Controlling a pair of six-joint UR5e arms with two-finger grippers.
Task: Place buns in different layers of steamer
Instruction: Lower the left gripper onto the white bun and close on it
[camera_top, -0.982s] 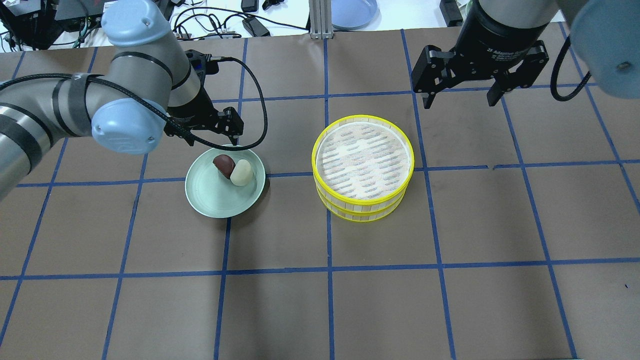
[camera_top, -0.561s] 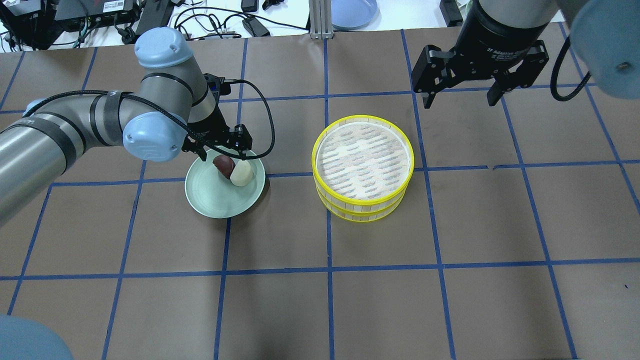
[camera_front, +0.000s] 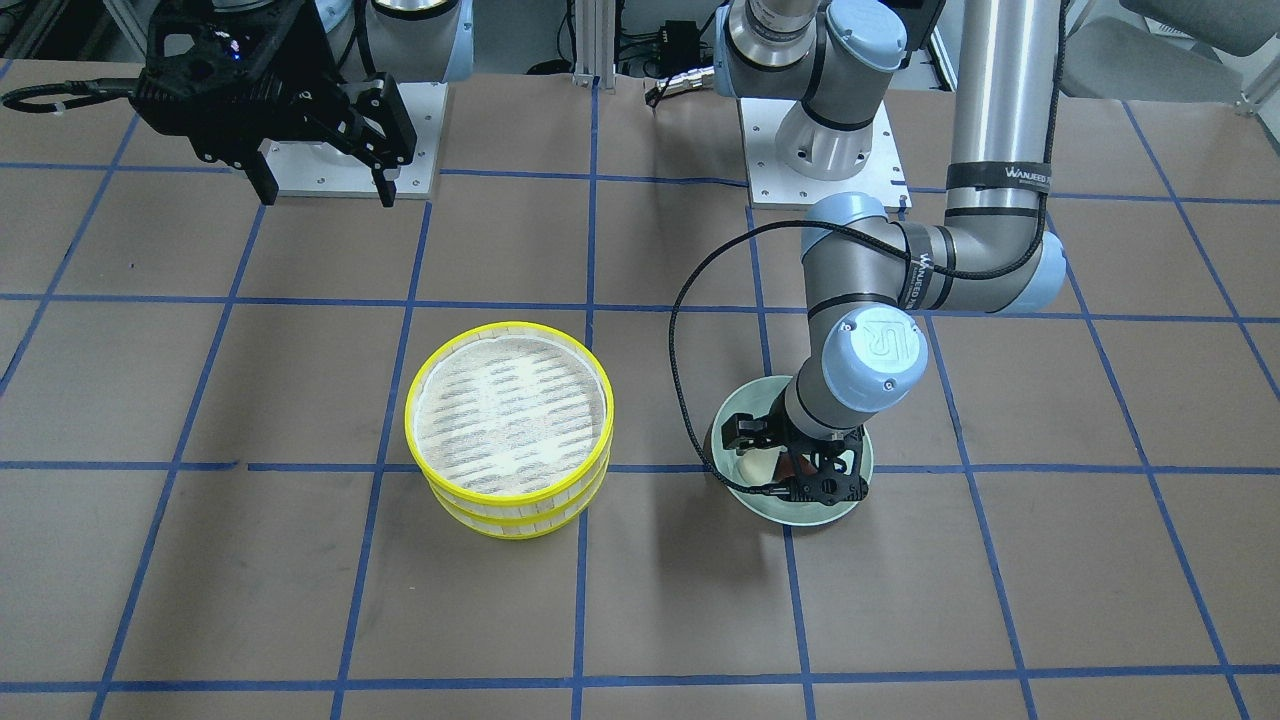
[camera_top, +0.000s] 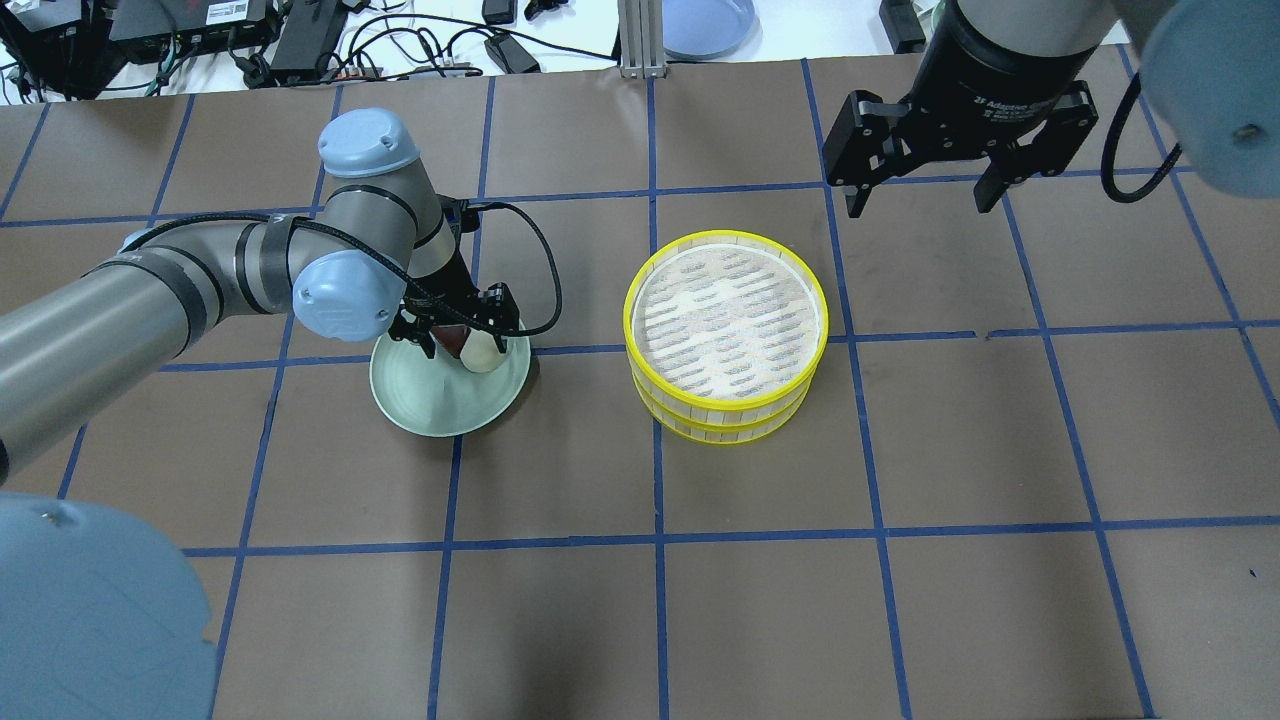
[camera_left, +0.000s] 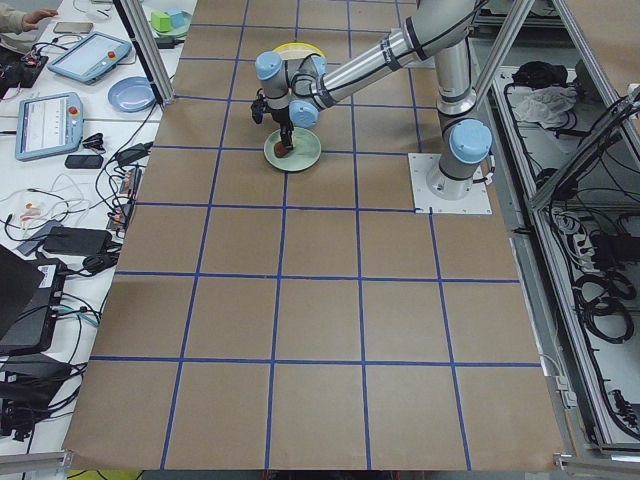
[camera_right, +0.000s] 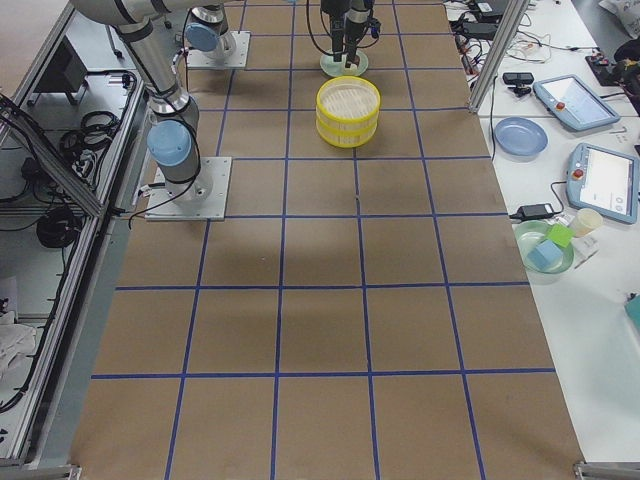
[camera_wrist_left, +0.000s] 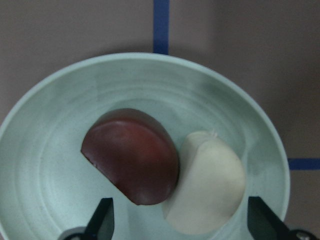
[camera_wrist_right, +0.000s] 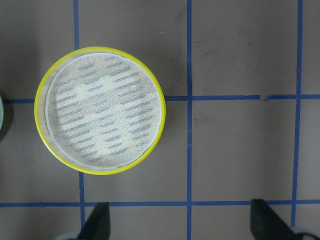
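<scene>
The dark reddish-brown bun (camera_wrist_left: 131, 155) and the cream-white bun (camera_wrist_left: 207, 182) lie touching side by side on a pale green plate (camera_top: 430, 415). My left gripper (camera_top: 462, 328) is open and low over the plate, its fingers (camera_wrist_left: 102, 217) straddling both buns without touching them. The cream bun (camera_top: 483, 353) shows just past it in the overhead view. The two steamer layers (camera_top: 726, 320) stand stacked and empty to the plate's right, with yellow rims and a mesh floor (camera_wrist_right: 100, 110). My right gripper (camera_top: 920, 205) is open and empty, high above the table behind the steamer.
A blue plate (camera_top: 705, 25) and cables lie beyond the table's far edge. My left arm's elbow (camera_top: 90, 620) looms large in the overhead view's lower left corner. The brown table with its blue tape grid (camera_top: 660, 540) lies bare in front of the steamer.
My left arm has moved almost straight down, bringing its open gripper from higher up to low over the two buns. The right arm, buns and steamer have not moved.
</scene>
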